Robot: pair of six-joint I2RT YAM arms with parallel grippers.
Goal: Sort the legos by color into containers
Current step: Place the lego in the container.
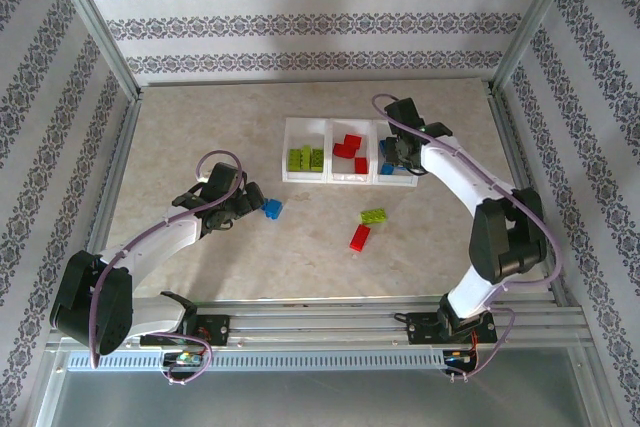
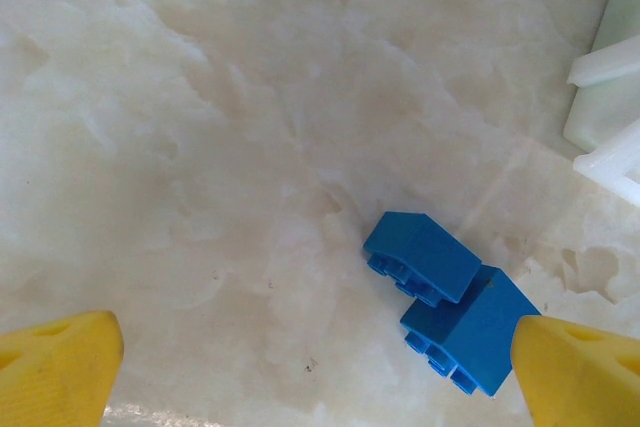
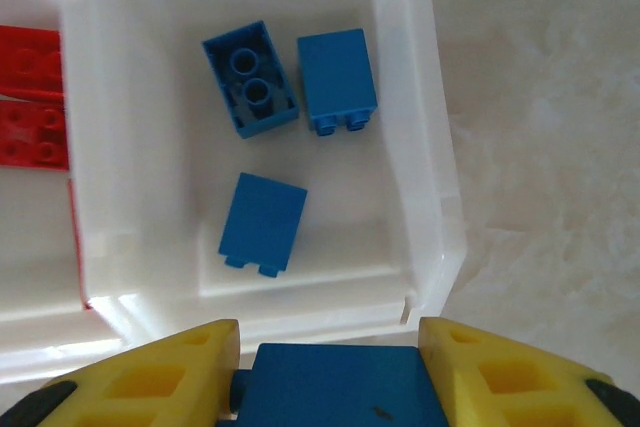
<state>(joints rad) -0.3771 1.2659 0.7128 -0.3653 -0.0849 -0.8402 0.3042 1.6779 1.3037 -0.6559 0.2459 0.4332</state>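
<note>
Blue lego point(image 3: 335, 387) clamped in right gripper point(image 3: 328, 342) above tray point(image 3: 425, 167) near wall; left gripper point(image 2: 310, 347), fully spread, over two blue legos point(image 2: 445, 297).

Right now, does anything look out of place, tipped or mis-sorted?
Nothing is mis-sorted: the tray holds green bricks left, red bricks middle, blue bricks right. One blue brick lies upside down, hollow side up. On the table, two loose blue bricks lie tipped, touching each other; a green brick and a red brick wait unsorted.
</note>
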